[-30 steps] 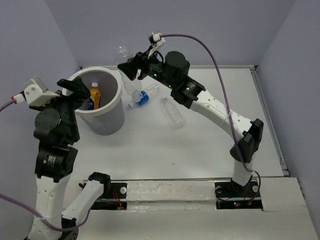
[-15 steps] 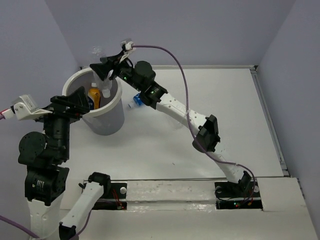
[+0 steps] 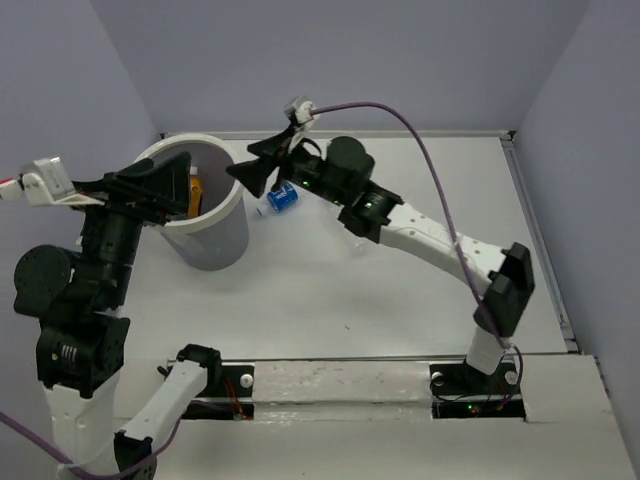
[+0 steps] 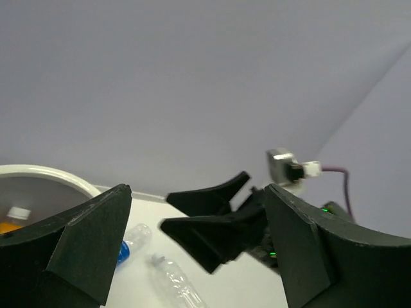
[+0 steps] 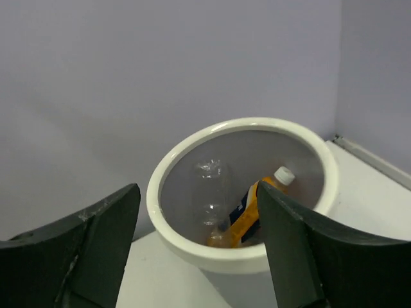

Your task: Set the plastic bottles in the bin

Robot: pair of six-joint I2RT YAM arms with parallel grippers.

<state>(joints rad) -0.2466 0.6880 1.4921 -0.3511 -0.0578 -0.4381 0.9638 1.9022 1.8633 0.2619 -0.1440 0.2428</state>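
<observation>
The white bin (image 3: 235, 205) stands at the back left. In the right wrist view the bin (image 5: 192, 244) holds a clear bottle (image 5: 212, 189) and the orange-yellow bottle (image 5: 247, 215). The orange-yellow bottle (image 3: 194, 192) also peeks out in the top view. My right gripper (image 3: 243, 162) is open and empty, just right of the bin's rim. My left gripper (image 3: 160, 188) is open and empty over the bin's left side. The blue-labelled bottle (image 3: 283, 197) lies on the table right of the bin. A clear bottle (image 4: 173, 282) lies near it. No red-capped bottle shows.
The right arm (image 3: 420, 230) stretches across the table's middle from the near right. A raised edge (image 3: 535, 230) runs along the table's right side. Lilac walls close the back and both sides.
My right gripper carried a clear bottle over the bin, let it go inside, and has drawn back to the right, empty. My left arm has shifted and risen beside the bin.
</observation>
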